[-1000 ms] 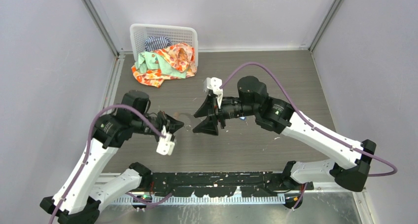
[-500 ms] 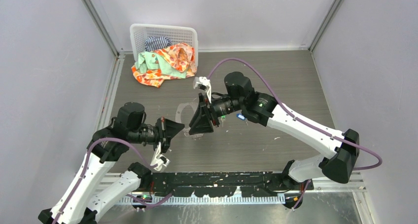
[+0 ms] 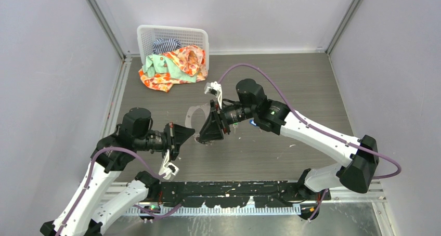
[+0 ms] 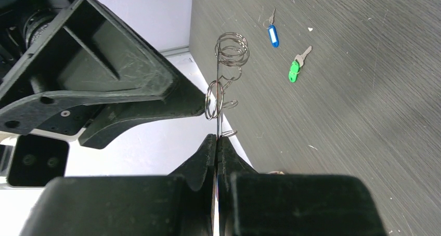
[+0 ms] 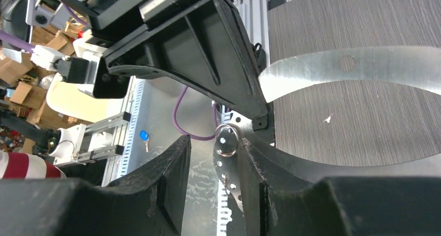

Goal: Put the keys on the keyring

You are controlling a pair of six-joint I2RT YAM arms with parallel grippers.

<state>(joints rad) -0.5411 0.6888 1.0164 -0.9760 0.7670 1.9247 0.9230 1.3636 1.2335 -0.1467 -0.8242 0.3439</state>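
Observation:
The keyring [image 3: 191, 113] is a thin silvery band curving in a wide arc [image 5: 353, 64]. Seen edge-on in the left wrist view, it rises as a line [image 4: 218, 121] with small wire rings hanging from it. My left gripper [image 4: 218, 138] [image 3: 188, 135] is shut on its edge. Facing it, my right gripper [image 5: 212, 155] [image 3: 203, 134] is open; a small wire ring [image 5: 227, 140] on the band sits between its fingers, close to the right finger [image 5: 252, 173]. The keys lie loose on the table, the blue one [image 4: 273, 36] [image 3: 253, 122] beside the green one [image 4: 294, 73].
A white basket [image 3: 171, 34] with clothes spilling out [image 3: 174, 67] stands at the back left. Grey walls close in both sides. A small blue-headed key [image 5: 144, 136] shows on the metal strip beyond the table's near edge.
The right arm has swung left to meet the keyring and its jaws have narrowed. The left gripper has turned almost on the spot, still holding the ring.

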